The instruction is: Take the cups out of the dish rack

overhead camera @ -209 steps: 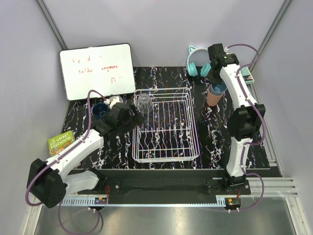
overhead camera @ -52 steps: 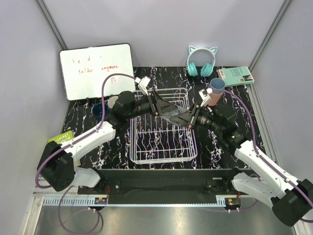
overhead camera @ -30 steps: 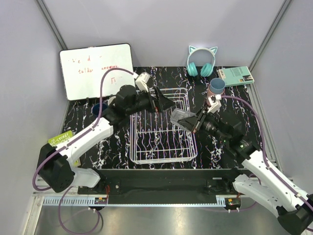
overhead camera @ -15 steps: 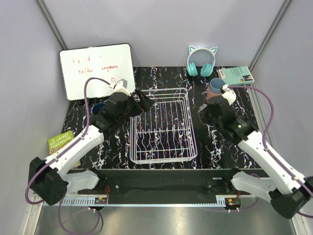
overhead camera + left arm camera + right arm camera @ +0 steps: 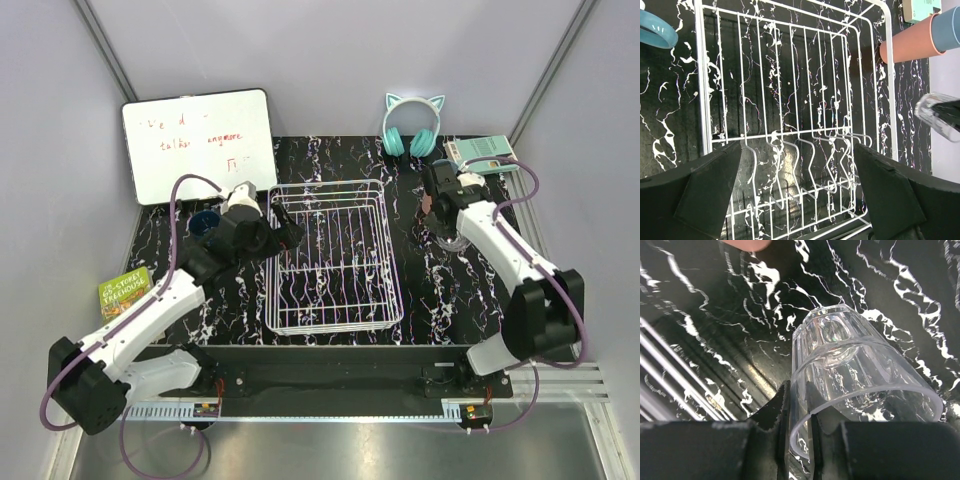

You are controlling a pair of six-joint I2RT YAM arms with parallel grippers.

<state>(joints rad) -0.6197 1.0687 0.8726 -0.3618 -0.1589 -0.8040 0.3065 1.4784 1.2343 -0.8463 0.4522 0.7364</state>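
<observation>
Right wrist view shows the right end effector point(image 5: 799, 407) pinching one wall of the clear glass point(image 5: 855, 355) at its rim, one finger inside and one outside. I judge this hold leaves the base free to be set on the table point(image 5: 900, 280); whether the base touches it, I cannot tell. The glass is empty and lies right of the dish rack point(image 5: 335, 255) in the top view. That rack holds no cups. Over it the left end effector point(image 5: 797, 150) hangs with fingers spread wide and nothing between them, probably because nothing there needs lifting. At upper right of the left wrist view, the salmon-pink tumbler point(image 5: 907, 45) has the light-blue tumbler point(image 5: 947, 27) nested inside.
</observation>
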